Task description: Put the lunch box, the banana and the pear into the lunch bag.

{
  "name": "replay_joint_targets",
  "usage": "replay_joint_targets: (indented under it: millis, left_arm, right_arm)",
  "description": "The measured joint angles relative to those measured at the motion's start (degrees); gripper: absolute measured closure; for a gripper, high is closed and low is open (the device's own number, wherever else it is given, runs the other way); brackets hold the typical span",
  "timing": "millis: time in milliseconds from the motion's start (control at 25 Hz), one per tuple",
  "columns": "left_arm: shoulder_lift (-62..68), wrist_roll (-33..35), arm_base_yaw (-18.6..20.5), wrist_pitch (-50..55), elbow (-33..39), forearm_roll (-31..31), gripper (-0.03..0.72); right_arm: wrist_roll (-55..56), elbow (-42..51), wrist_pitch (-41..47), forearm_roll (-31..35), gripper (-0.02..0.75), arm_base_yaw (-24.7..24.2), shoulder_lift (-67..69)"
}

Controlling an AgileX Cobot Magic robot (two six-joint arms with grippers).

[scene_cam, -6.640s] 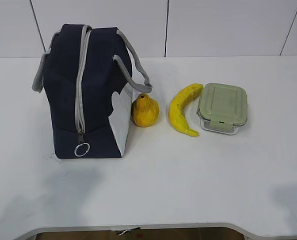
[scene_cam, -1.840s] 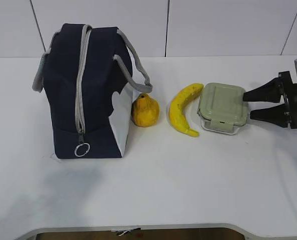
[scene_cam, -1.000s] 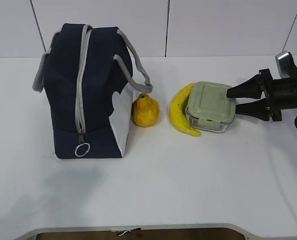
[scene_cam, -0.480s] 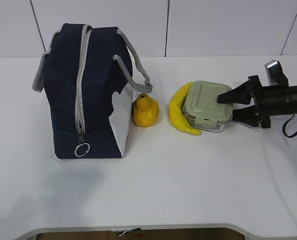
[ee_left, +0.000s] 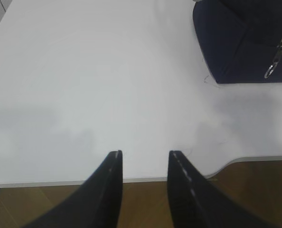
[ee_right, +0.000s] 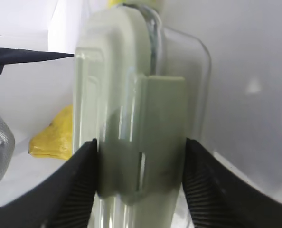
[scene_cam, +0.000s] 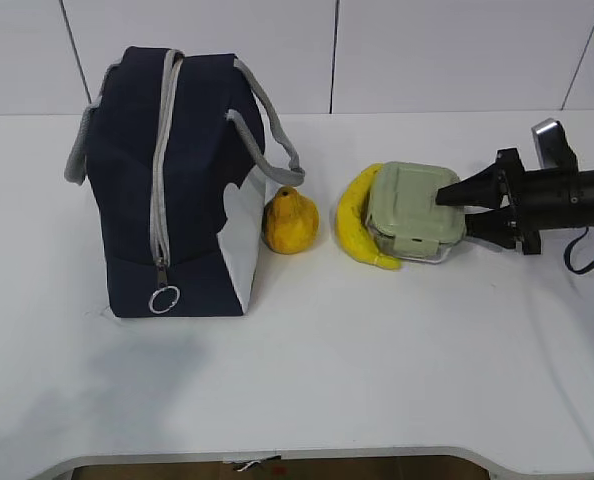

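Note:
The lunch box [scene_cam: 407, 205], clear glass with a sage-green lid, leans against the banana [scene_cam: 352, 225] with its right edge raised. My right gripper [scene_cam: 447, 212] reaches in from the right, one finger on the lid and one under the glass base. In the right wrist view the lunch box [ee_right: 131, 95] fills the gap of the right gripper [ee_right: 140, 142], and the banana [ee_right: 55, 137] shows beyond. The pear [scene_cam: 289, 220] sits beside the navy lunch bag [scene_cam: 167, 200], whose zipper is shut. My left gripper [ee_left: 145, 153] is open and empty over the table's front edge.
The zipper's ring pull [scene_cam: 163, 299] hangs low on the bag's near end; it also shows in the left wrist view [ee_left: 270, 72] at the far right. The white table [scene_cam: 297, 380] ends in a wall at the back.
My right arm came in from the right, pushed the lunch box left against the banana and slid its fingers over and under it. The box's right edge is now raised. Little moved in the last half second.

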Motion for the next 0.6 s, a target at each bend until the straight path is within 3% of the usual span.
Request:
replay_joint_targets:
  millis: [600]
  left_arm:
    - [0.0, 0.0, 0.0, 0.0, 0.0, 0.0, 0.445]
  right_arm:
    - [0.0, -0.05, 0.34, -0.1, 0.313, 0.0, 0.0]
